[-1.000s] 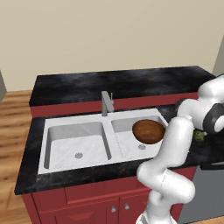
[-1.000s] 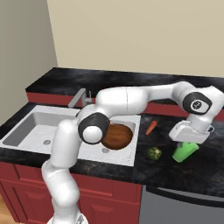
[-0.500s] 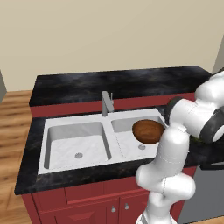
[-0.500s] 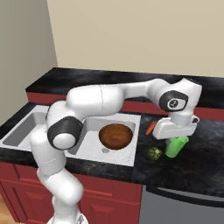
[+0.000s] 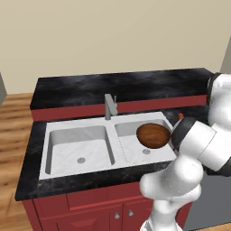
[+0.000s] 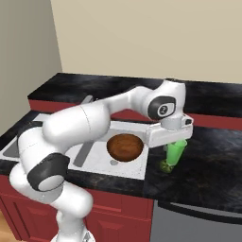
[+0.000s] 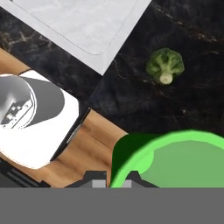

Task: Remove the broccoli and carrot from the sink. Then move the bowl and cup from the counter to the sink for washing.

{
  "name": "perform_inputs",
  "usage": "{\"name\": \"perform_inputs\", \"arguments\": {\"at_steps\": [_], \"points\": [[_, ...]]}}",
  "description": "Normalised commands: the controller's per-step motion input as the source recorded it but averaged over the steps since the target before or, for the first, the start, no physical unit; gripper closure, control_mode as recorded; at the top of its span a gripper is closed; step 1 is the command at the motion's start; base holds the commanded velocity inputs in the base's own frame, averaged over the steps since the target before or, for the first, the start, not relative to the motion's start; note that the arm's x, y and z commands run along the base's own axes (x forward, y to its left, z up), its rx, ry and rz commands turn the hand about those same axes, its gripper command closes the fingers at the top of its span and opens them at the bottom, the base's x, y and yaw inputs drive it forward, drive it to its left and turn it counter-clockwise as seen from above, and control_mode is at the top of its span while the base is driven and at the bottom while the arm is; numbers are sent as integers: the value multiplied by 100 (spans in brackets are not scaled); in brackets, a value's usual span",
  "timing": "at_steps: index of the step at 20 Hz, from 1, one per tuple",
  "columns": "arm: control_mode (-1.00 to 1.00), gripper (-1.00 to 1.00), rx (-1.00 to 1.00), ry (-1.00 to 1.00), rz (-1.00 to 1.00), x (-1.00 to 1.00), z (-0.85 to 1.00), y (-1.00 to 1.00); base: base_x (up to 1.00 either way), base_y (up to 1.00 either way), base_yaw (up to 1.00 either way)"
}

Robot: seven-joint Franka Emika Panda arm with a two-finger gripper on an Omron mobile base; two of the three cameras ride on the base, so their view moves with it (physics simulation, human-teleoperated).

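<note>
Cup (image 6: 175,152) has travelled w/ the claw (image 6: 174,142) from far right of the tabletop (image 6: 208,160) toward the sink (image 5: 108,144) over the last sec; so last transfer is prob. underway. Bowl (image 6: 125,146) already sits in right basin; broccoli (image 7: 165,65) lies out on tabletop, just beside sink corner. Claw is clamped on cup; rim fills lower right of hand view, right at the fingertips; cup hangs above tabletop near sink's right edge, broccoli below it; next: carry left over the basin.
</note>
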Motion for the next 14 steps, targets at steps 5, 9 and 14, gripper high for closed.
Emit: {"name": "perform_inputs", "arguments": {"at_steps": [5,9,14], "points": [[-100,100,-4,0,1,6,15,46,0,0,0],[-100,100,-1,0,2,7,17,44,0,0,0],[-100,100,0,0,1,7,14,47,0,0,0]]}}
